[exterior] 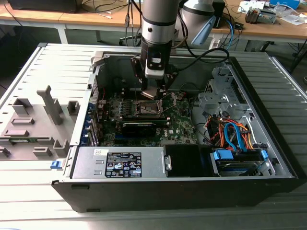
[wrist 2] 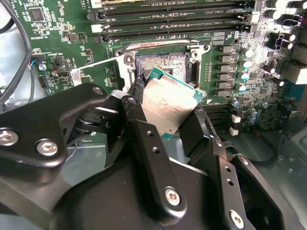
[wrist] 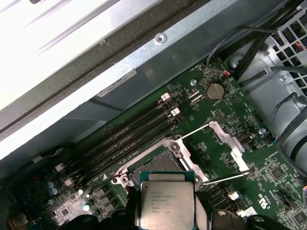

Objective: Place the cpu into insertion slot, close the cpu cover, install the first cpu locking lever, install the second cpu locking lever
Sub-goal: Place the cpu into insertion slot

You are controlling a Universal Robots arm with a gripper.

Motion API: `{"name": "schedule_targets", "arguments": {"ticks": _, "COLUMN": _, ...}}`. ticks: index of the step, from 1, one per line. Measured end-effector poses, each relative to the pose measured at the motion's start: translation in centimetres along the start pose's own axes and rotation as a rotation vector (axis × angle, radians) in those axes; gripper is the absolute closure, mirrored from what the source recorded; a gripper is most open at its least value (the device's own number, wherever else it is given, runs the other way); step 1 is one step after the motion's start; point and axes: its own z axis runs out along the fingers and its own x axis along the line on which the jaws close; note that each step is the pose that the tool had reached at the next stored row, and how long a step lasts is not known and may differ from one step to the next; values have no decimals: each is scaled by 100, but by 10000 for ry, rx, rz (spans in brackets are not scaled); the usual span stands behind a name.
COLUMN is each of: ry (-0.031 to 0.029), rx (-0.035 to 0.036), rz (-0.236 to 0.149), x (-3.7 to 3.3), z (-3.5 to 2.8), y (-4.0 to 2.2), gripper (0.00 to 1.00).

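My gripper (exterior: pixel 151 92) hangs inside the open computer case, shut on the cpu (wrist 2: pixel 169 101), a square silver chip with a green edge. In both wrist views black fingers (wrist 2: pixel 137 92) pinch its two opposite sides. The cpu (wrist: pixel 167 201) is tilted and sits just above one edge of the insertion slot (wrist 2: pixel 162 63), apart from it. The slot (wrist: pixel 157 165) has a silver rim and a dark centre that lies bare. Its metal cpu cover (wrist: pixel 225 140) stands swung open beside it. A thin wire locking lever (wrist: pixel 226 178) sticks out by the cover.
Memory slots (wrist: pixel 129 134) run alongside the socket. A long black card (exterior: pixel 139 128) lies in front of it in the exterior view. A power supply (exterior: pixel 120 164) and a drive cage with orange and blue cables (exterior: pixel 235 136) fill the case's front. A grey fixture (exterior: pixel 38 124) lies at the exterior view's left.
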Motion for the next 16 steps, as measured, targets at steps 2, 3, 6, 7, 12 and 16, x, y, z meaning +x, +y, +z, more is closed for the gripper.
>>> {"name": "schedule_targets", "arguments": {"ticks": 2, "ry": 0, "rx": -1, "rz": 79, "x": 0, "z": 0, "y": 0, "gripper": 45}}
{"name": "schedule_targets", "arguments": {"ticks": 3, "ry": 1, "rx": -2, "rz": 109, "x": 0, "z": 0, "y": 0, "gripper": 45}}
{"name": "schedule_targets", "arguments": {"ticks": 6, "ry": 1, "rx": -3, "rz": 194, "x": 0, "z": 1, "y": 0, "gripper": 45}}
{"name": "schedule_targets", "arguments": {"ticks": 7, "ry": 0, "rx": -4, "rz": 215, "x": 0, "z": 1, "y": 0, "gripper": 45}}
{"name": "schedule_targets", "arguments": {"ticks": 12, "ry": 1, "rx": -5, "rz": 320, "x": 0, "z": 1, "y": 0, "gripper": 45}}
{"name": "schedule_targets", "arguments": {"ticks": 16, "ry": 1, "rx": -7, "rz": 424, "x": 0, "z": 1, "y": 0, "gripper": 45}}
